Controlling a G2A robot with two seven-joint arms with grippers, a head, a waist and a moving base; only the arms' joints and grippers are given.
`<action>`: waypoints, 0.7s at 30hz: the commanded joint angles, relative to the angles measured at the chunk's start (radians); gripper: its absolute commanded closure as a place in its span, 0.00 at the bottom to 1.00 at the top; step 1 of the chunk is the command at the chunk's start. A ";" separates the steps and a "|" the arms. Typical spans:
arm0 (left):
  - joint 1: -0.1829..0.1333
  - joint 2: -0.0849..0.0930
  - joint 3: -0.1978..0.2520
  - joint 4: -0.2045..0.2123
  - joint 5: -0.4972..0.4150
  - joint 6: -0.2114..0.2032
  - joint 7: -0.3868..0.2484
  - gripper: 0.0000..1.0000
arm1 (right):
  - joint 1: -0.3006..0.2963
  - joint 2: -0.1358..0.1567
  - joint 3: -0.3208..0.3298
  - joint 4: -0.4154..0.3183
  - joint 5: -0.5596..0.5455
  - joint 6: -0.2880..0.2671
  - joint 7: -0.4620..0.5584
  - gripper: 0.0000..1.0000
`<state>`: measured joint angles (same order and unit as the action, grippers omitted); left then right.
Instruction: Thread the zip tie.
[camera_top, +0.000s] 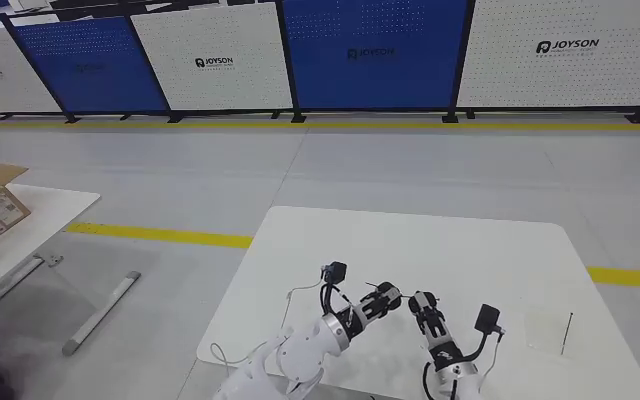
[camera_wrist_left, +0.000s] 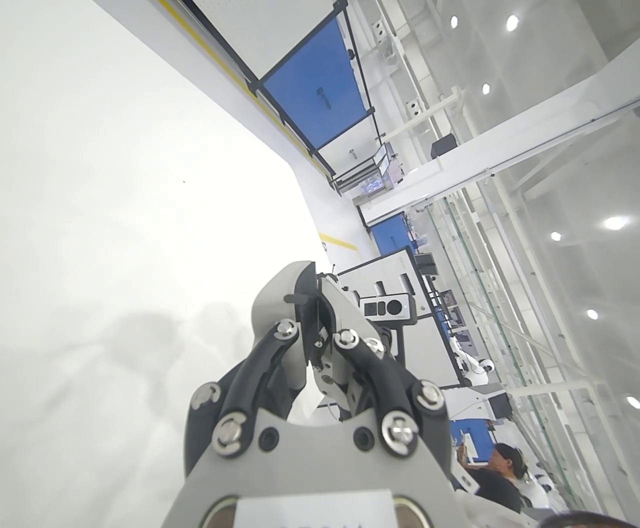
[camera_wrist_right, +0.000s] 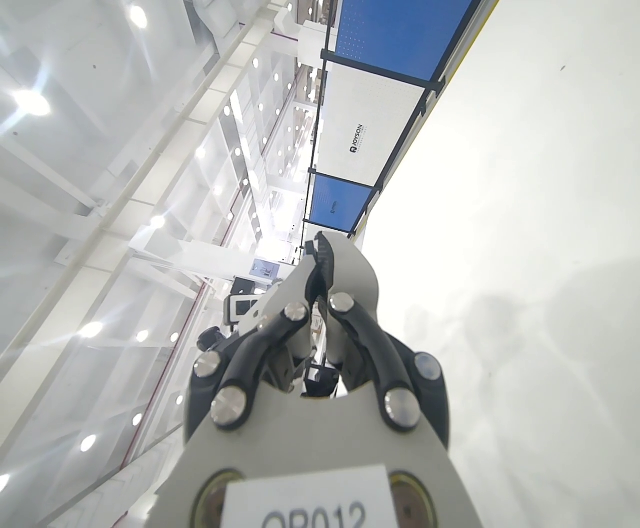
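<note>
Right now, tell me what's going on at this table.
The left claw is shut on a thin black tie over the near part of the white table. The right claw, close beside it, is shut too, with a small black bit at its tip, perhaps the tie's other end. Another thin black strip lies on the table off to the right.

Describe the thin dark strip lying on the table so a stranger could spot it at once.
Find the white table, then go near its right edge as the robot faces it, beyond the right hand. A thin dark strip lies there, straight, on a faint pale patch. Unlike the zip tie pinched in the left hand, it lies loose and untouched.
</note>
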<state>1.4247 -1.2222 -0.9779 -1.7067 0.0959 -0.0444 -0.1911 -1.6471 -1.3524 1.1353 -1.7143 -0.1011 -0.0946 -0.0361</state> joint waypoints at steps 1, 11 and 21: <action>0.000 0.001 -0.002 0.001 -0.008 -0.008 -0.011 1.00 | 0.002 -0.001 -0.002 0.001 0.000 0.000 0.004 1.00; 0.006 0.004 -0.018 -0.003 -0.014 -0.009 -0.013 0.64 | 0.007 -0.003 -0.006 0.003 0.001 0.005 0.010 1.00; 0.015 0.006 -0.026 -0.009 -0.002 -0.008 0.011 0.50 | 0.007 -0.005 -0.002 0.004 -0.003 0.021 0.002 1.00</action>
<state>1.4376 -1.2169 -1.0025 -1.7142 0.0899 -0.0515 -0.1843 -1.6391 -1.3571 1.1326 -1.7097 -0.1035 -0.0745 -0.0331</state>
